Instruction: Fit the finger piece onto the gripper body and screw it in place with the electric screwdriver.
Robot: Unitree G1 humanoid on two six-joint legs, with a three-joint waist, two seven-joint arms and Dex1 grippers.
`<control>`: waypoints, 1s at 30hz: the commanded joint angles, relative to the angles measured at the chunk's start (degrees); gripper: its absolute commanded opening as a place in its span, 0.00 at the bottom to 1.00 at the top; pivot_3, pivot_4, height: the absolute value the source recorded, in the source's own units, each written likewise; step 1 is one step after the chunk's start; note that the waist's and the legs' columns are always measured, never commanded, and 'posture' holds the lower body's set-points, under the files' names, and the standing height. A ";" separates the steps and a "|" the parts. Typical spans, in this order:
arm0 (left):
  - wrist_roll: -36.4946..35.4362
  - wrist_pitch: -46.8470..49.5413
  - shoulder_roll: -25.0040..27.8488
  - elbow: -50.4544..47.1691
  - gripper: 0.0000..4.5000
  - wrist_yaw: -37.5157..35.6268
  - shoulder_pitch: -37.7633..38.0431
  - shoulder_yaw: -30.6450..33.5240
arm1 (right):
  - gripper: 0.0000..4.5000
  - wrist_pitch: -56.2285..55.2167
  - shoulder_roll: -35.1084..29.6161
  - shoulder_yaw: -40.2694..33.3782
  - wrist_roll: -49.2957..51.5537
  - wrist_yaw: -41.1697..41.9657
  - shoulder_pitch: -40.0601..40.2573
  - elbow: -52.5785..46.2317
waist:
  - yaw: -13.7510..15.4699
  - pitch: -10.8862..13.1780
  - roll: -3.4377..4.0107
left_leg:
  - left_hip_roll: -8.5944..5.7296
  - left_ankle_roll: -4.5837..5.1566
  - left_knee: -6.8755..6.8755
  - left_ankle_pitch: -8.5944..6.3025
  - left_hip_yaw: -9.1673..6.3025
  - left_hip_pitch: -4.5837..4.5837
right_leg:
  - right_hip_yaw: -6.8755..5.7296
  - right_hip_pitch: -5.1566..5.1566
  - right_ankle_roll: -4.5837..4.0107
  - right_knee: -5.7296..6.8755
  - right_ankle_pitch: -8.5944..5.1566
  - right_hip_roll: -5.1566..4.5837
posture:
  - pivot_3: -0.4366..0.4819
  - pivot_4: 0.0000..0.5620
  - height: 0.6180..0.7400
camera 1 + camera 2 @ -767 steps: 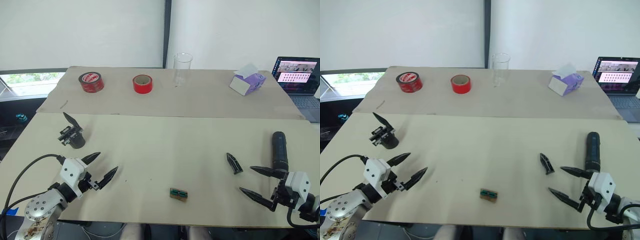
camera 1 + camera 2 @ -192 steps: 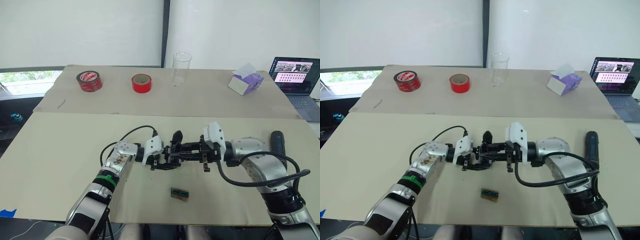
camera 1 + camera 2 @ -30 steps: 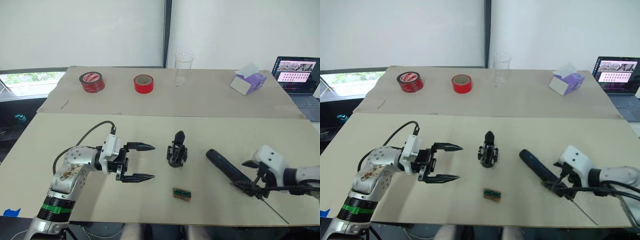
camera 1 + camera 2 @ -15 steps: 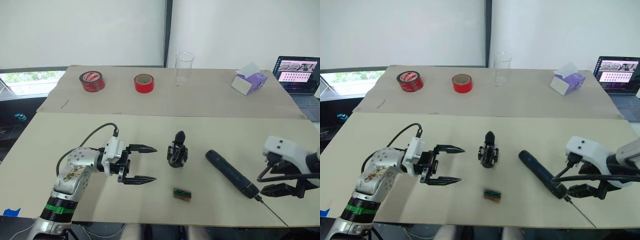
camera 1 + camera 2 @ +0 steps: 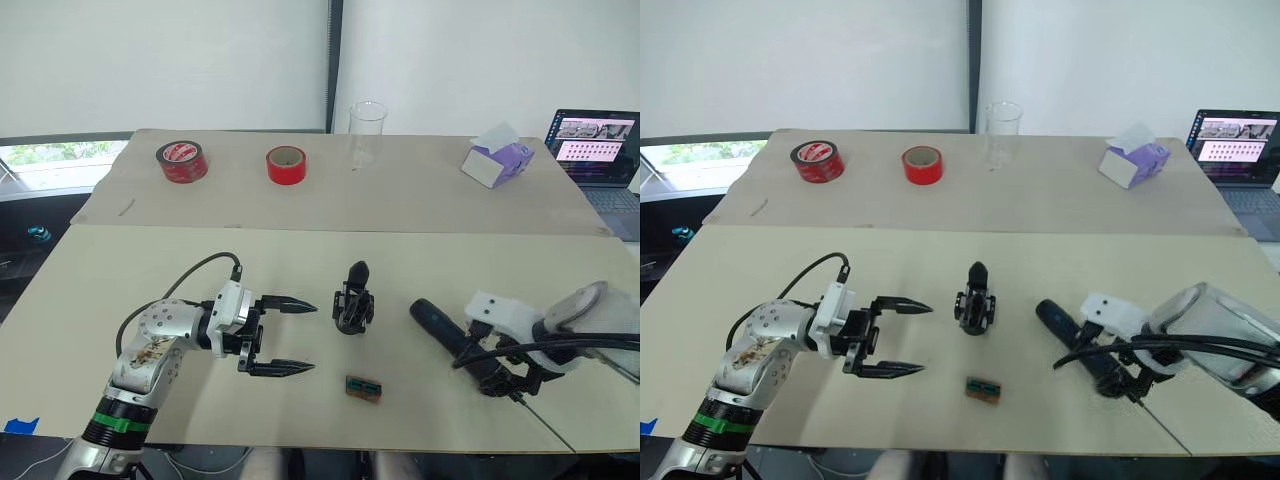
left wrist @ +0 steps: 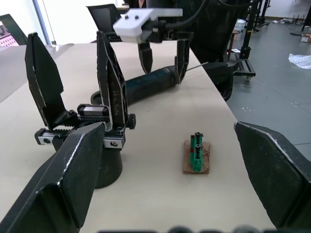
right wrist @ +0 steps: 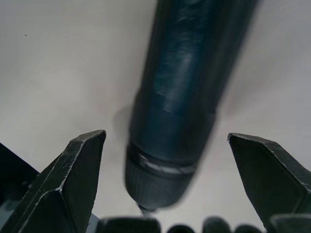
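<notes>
The gripper body (image 5: 353, 300) stands upright mid-table, and two pointed black fingers (image 6: 109, 77) rise from it; I cannot tell which one is the finger piece. To its right the electric screwdriver (image 5: 452, 338) lies diagonally, thin bit toward the table's front edge. My right gripper (image 5: 497, 368) is open, hanging over the screwdriver's bit end; in the right wrist view its fingers (image 7: 73, 179) straddle the barrel (image 7: 189, 92) without touching it. My left gripper (image 5: 312, 338) is open and holds nothing, a short way left of the gripper body.
A flat green-brown piece (image 5: 362, 387) lies in front of the gripper body. Along the back are two red tape rolls (image 5: 182, 160) (image 5: 286, 164), a clear glass (image 5: 367, 125), a tissue box (image 5: 497, 160) and a laptop (image 5: 595, 145).
My right gripper has swung left from beside the bit to over the screwdriver's front end. The left gripper has edged toward the gripper body. The screwdriver has not moved.
</notes>
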 commanded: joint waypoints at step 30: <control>-0.31 0.03 1.98 0.30 1.00 -1.81 0.70 0.32 | 0.42 8.02 21.28 -74.76 20.99 1.98 18.22 -11.41 | 0.72 -0.20 -0.38 | 0.07 0.32 0.02 -0.16 -0.16 -0.05 | -0.06 0.08 0.20 -0.02 0.23 0.31 | 0.48 0.27 1.00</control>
